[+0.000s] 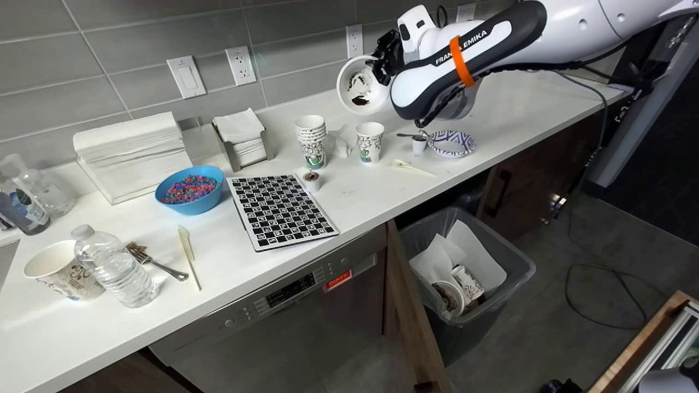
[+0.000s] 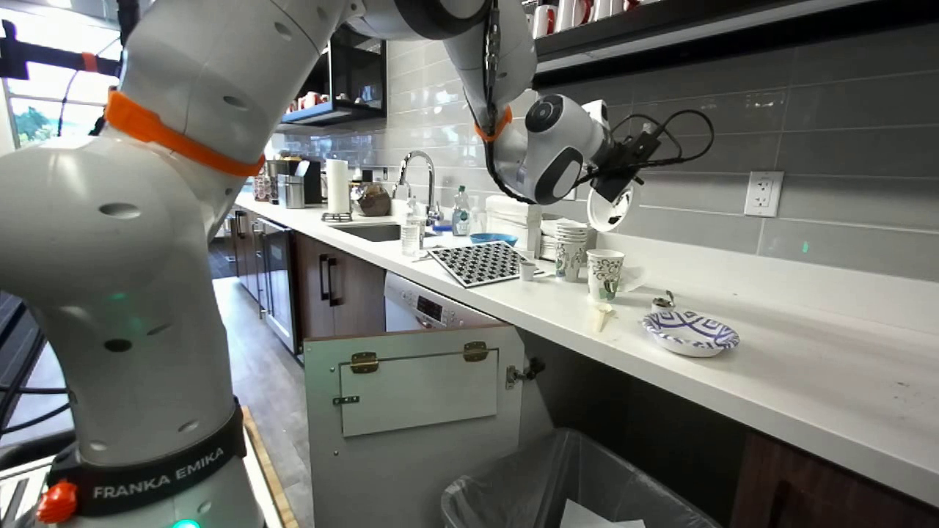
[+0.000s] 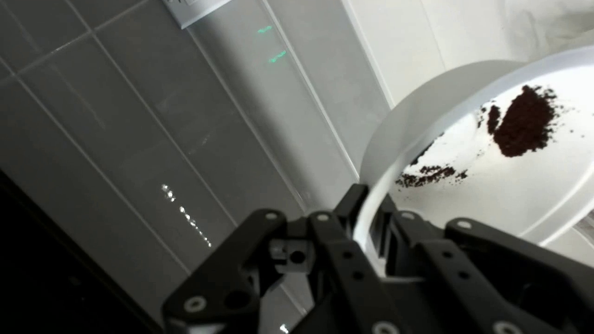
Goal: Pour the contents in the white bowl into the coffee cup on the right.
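My gripper (image 1: 380,70) is shut on the rim of the white bowl (image 1: 377,97) and holds it in the air. In the wrist view, the fingers (image 3: 373,206) pinch the bowl's wall (image 3: 506,195) from both sides. The bowl is tipped steeply on its side, and dark brown powder (image 3: 526,123) clings inside. The bowl also shows in an exterior view (image 2: 610,210), partly hidden by the gripper. The coffee cup (image 1: 370,143), a white paper cup with faint dark print, stands upright on the counter below the bowl. It also shows in an exterior view (image 2: 604,277). Its inside is hidden.
A stack of cups (image 1: 312,143) stands beside the coffee cup. A striped dish (image 1: 452,144), a small pod (image 1: 419,144) with a spoon and a pale plastic utensil (image 1: 412,167) lie opposite. A checkered board (image 1: 281,210) and blue bowl (image 1: 191,203) lie further along. The tiled wall (image 1: 306,46) rises behind.
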Controlling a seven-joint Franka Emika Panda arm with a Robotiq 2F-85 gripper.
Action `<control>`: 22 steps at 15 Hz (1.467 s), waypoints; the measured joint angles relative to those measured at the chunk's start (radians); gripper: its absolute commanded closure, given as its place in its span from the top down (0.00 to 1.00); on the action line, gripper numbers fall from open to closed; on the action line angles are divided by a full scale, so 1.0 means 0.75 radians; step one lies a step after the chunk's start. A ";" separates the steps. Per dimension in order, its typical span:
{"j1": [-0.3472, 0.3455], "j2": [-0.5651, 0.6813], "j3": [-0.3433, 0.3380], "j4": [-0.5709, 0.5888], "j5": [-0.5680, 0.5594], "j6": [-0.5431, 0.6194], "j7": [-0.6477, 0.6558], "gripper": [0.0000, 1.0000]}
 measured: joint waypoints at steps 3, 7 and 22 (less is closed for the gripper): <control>-0.007 0.010 -0.001 -0.011 -0.045 0.050 -0.001 0.02; -0.023 0.012 -0.002 -0.041 -0.115 0.122 -0.002 0.02; 0.299 -0.012 -0.510 -0.121 -0.513 0.377 0.301 0.02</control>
